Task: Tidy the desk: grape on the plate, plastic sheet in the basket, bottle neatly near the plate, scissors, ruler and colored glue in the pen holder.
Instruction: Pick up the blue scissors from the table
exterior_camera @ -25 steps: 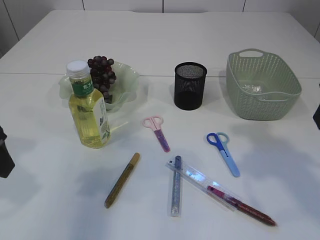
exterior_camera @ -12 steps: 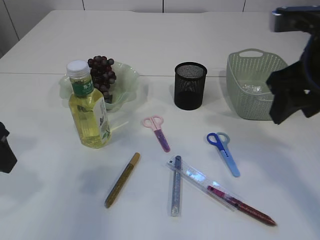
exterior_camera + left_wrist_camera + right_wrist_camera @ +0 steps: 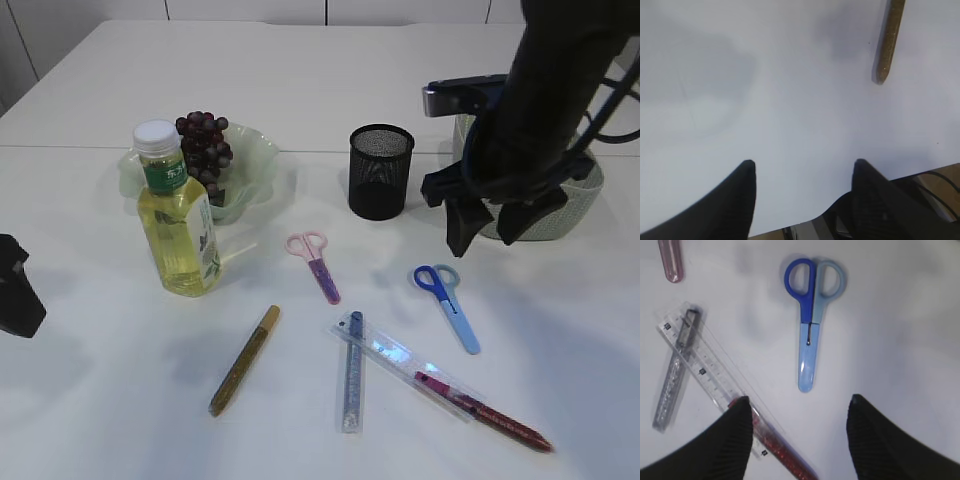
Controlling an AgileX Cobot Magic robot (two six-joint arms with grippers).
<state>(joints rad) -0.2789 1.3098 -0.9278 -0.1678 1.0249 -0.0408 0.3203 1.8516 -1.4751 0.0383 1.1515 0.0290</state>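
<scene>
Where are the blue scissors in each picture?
Exterior view: blue scissors lie right of centre, below the right end effector.
Left wrist view: not in it.
Right wrist view: blue scissors upper middle, handles up.
Shared landmark: clear ruler beside them, seen in the exterior and right wrist views.

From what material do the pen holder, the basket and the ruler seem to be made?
Pen holder: likely black metal mesh, since light shows through its fine grid.
Basket: apparently matte pale green plastic, moulded in a woven pattern.
Ruler: probably clear glossy plastic; the glitter tubes under it show through.
</scene>
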